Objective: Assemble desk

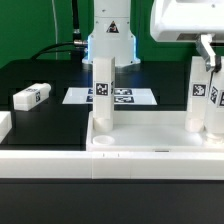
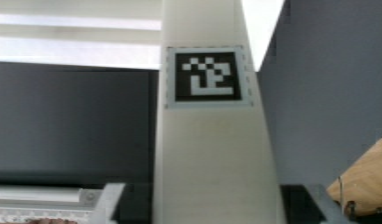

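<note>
The white desk top (image 1: 145, 138) lies at the front with its rim up. One tagged white leg (image 1: 103, 95) stands upright in its corner at the exterior view's left. A second leg (image 1: 201, 98) stands upright at the corner on the exterior view's right, and my gripper (image 1: 207, 55) is shut on its upper part from above. In the wrist view this leg (image 2: 209, 120) fills the middle, its tag facing the camera; my fingers show at the bottom corners there. Another leg (image 1: 32, 96) lies flat on the black table to the exterior view's left.
The marker board (image 1: 122, 97) lies flat behind the desk top, in front of the robot base (image 1: 108, 45). A long low white rail (image 1: 50, 165) runs along the front. A white piece (image 1: 3, 125) is cut off at the exterior view's left edge.
</note>
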Controlling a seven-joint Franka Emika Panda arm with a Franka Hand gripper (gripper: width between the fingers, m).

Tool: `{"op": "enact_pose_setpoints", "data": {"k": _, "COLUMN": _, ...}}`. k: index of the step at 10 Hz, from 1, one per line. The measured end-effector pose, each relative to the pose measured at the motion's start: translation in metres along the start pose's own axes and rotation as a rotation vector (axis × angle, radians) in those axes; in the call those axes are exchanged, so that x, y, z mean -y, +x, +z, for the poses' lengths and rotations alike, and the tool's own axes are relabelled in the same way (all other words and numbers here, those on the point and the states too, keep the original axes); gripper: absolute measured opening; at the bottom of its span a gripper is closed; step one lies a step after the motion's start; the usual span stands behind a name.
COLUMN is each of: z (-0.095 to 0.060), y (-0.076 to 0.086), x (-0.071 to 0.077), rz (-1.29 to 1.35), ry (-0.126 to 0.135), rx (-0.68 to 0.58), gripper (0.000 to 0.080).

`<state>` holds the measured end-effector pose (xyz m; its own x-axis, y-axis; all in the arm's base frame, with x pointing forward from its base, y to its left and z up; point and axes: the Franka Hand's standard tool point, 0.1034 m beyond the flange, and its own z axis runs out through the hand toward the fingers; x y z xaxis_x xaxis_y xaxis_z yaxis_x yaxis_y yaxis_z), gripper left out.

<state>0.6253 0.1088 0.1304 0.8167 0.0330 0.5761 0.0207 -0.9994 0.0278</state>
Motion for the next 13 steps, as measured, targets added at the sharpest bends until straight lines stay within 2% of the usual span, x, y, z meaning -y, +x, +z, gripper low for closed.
{"op": "enact_pose_setpoints", "data": {"k": 3, "z": 0.005, "y": -0.009, "x": -0.001, "rz": -0.012, "ry": -0.010, "rx": -0.030, "gripper": 0.0290}}
{"op": "enact_pose_setpoints", "data": {"k": 5, "z": 0.006, "y": -0.007, "x": 0.000, "rz": -0.017, "ry": -0.014, "rx": -0.071, "gripper": 0.0290}}
{"op": "enact_pose_setpoints", "data": {"k": 8, "z": 0.007, "y": -0.008, "x": 0.000, "rz": -0.014, "ry": -0.015, "rx": -0.063, "gripper": 0.0291}}
{"op": "enact_pose_setpoints", "data": {"k": 9, "z": 0.007, "y": -0.008, "x": 0.000, "rz": -0.013, "ry": -0.015, "rx": -0.063, "gripper": 0.0513}}
{"op": "enact_pose_setpoints", "data": {"k": 10, "z": 0.007, "y": -0.008, "x": -0.001, "rz": -0.015, "ry": -0.016, "rx": -0.063, "gripper": 0.0513}}
{"op": "enact_pose_setpoints", "data": {"k": 11, "z": 0.005, "y": -0.006, "x": -0.006, "rz": -0.023, "ry": -0.021, "rx": -0.061, "gripper": 0.0623}}
{"op": "enact_pose_setpoints", "data": {"k": 13, "z": -0.003, "y": 0.004, "x": -0.012, "rz": -0.041, "ry": -0.021, "rx": -0.062, "gripper": 0.0647}}
